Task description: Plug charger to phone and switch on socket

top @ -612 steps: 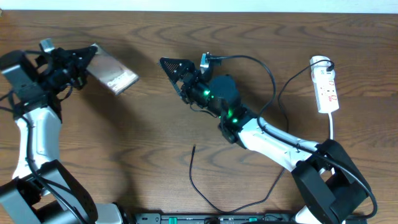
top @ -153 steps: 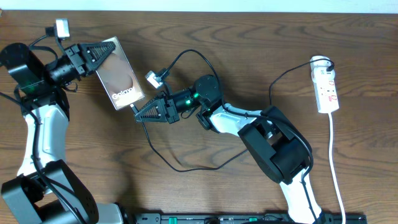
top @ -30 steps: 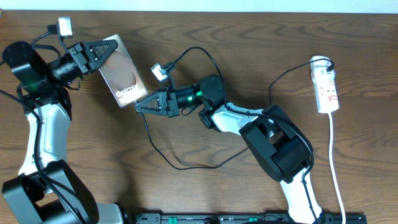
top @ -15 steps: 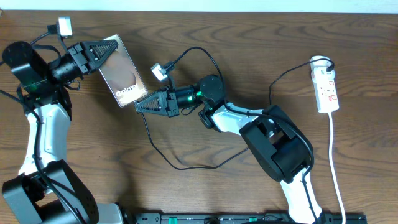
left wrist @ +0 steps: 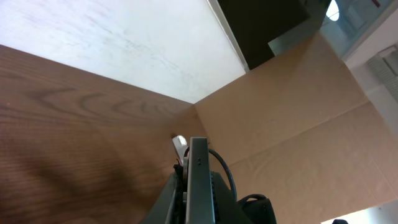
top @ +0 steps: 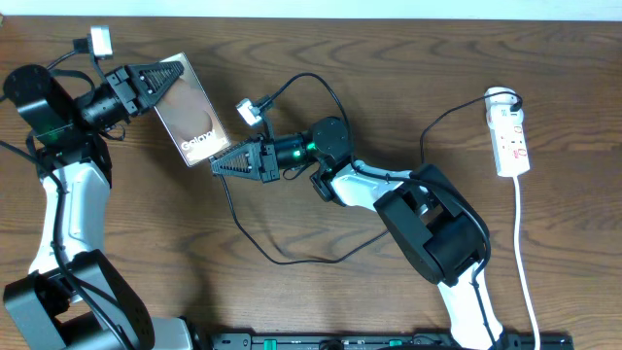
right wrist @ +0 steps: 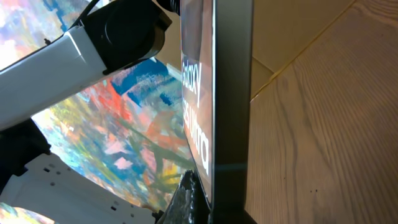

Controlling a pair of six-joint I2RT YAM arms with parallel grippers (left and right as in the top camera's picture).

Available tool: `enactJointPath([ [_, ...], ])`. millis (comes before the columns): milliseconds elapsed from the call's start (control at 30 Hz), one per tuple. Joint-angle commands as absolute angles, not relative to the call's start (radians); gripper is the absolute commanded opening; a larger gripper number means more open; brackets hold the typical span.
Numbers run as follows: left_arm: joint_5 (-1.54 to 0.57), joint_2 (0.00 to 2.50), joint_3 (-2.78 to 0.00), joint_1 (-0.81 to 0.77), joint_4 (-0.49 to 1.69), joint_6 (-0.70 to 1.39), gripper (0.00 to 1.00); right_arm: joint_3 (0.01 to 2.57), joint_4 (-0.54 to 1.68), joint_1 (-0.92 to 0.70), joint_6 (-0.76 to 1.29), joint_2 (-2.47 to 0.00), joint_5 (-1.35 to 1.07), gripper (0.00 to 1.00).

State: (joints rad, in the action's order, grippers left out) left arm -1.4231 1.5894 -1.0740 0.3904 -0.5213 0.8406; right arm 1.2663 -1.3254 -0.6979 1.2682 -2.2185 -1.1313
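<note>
left gripper (top: 173, 74) clenches the phone (top: 194, 122); right gripper (top: 216, 166) pinches the charger (top: 281, 262) at the phone's galaxy end: align squarely, press gently.

- 1 phone (top: 190, 109), upper left of the frame;
- 1 black charger (top: 282, 258), looping through the centre;
- 1 white socket (top: 509, 133) with 1 white cord (top: 523, 253), right edge;
- 2 robot arms: left arm (top: 60, 209) at the left edge, right arm (top: 428, 228) right of centre;
- 1 wooden table (top: 564, 58).
</note>
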Motion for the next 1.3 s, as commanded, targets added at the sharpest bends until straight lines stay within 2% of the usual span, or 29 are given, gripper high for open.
enactJointPath([
  [0,-1.526,1.575,-1.084,0.374,-0.514,0.849,0.07,1.281,-1.336,-0.682,1.271,-2.216,-0.943,0.01],
  [933,-1.531,1.575,-1.084,0.374,-0.514,0.849,0.07,1.281,-1.336,-0.681,1.279,-2.216,-0.936,0.01],
  [1267,-1.438,1.575,-1.084,0.374,-0.514,0.85,0.07,1.281,-1.33,-0.682,1.279,-2.216,-0.968,0.01],
])
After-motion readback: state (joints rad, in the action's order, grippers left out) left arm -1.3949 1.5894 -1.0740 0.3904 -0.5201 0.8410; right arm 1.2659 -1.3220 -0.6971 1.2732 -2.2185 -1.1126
